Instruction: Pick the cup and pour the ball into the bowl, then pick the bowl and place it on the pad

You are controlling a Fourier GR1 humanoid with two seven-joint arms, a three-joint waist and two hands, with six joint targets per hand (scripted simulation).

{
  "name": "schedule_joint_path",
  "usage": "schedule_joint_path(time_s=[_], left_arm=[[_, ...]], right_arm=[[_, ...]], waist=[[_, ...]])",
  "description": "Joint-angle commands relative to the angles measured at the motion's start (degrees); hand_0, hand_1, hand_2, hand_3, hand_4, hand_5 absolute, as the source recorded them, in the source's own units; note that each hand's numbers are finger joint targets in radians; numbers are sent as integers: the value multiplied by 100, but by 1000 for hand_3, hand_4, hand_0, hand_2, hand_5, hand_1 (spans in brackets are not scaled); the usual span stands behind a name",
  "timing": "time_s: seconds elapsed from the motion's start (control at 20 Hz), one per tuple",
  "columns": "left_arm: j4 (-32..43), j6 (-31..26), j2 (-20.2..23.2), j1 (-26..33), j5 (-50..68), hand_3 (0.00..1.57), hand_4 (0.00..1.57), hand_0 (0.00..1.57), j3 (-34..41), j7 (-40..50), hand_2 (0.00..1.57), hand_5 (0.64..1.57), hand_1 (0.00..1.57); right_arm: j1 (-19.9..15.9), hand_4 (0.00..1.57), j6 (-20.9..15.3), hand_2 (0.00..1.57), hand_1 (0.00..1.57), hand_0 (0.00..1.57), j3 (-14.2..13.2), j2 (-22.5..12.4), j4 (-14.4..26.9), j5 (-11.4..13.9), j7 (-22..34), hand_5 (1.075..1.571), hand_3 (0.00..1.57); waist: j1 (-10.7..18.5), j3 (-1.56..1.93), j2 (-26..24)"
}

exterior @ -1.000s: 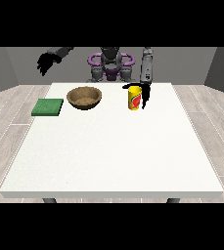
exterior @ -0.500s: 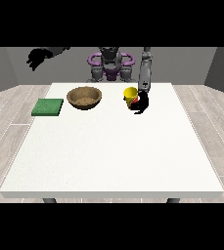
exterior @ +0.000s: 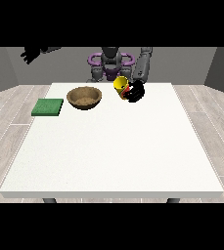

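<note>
So the hand at the view's right (exterior: 135, 92) has its black fingers wrapped around the yellow cup (exterior: 121, 84) and holds it up off the white table (exterior: 113, 146). The cup is tilted over, its open mouth leaning toward the wooden bowl (exterior: 84, 97) (can't see the ball anywhere, probably too small or hidden). The cup hangs just to the right of the bowl, not over it. That arm comes down from the shoulder with the hand near the table's far edge.

The other hand (exterior: 29, 54), at the view's left, is raised high and out to the side, well away from everything; can't tell how its fingers sit. The green pad (exterior: 48, 107) lies flat on the table left of the bowl, near it but not touching.
</note>
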Motion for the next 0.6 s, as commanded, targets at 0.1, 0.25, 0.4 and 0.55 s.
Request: schedule_joint_path(time_s=[0.1, 0.25, 0.4, 0.55], left_arm=[[373, 1194, 242, -533, -1820, 1571, 1421, 1349, -1164, 1316, 1571, 1540, 1349], [831, 1386, 307, -925, -2779, 1571, 1456, 1357, -1760, 2259, 1571, 1535, 1357], [1095, 1426, -3, -1358, -3432, 1571, 1444, 1347, -2125, 3247, 1571, 1540, 1347], [1248, 1119, -159, -2027, -3788, 1571, 1444, 1347, -2194, 4058, 1571, 1540, 1347]], right_arm=[[-19, 646, 245, 0, 0, 0, -24, -111, 547, -52, 10, 1564, 243], [-158, 668, 101, 0, 0, 0, 6, -118, 706, 46, 104, 1561, 151], [-37, 677, 467, 0, 0, 0, -193, -302, 1188, -23, -215, 1559, 97], [-249, 688, 486, 0, 0, 0, -177, -274, 1292, -67, -269, 1560, 0]], waist=[[-20, 27, -451], [19, 28, -602], [84, 10, -602], [75, -7, -436]])
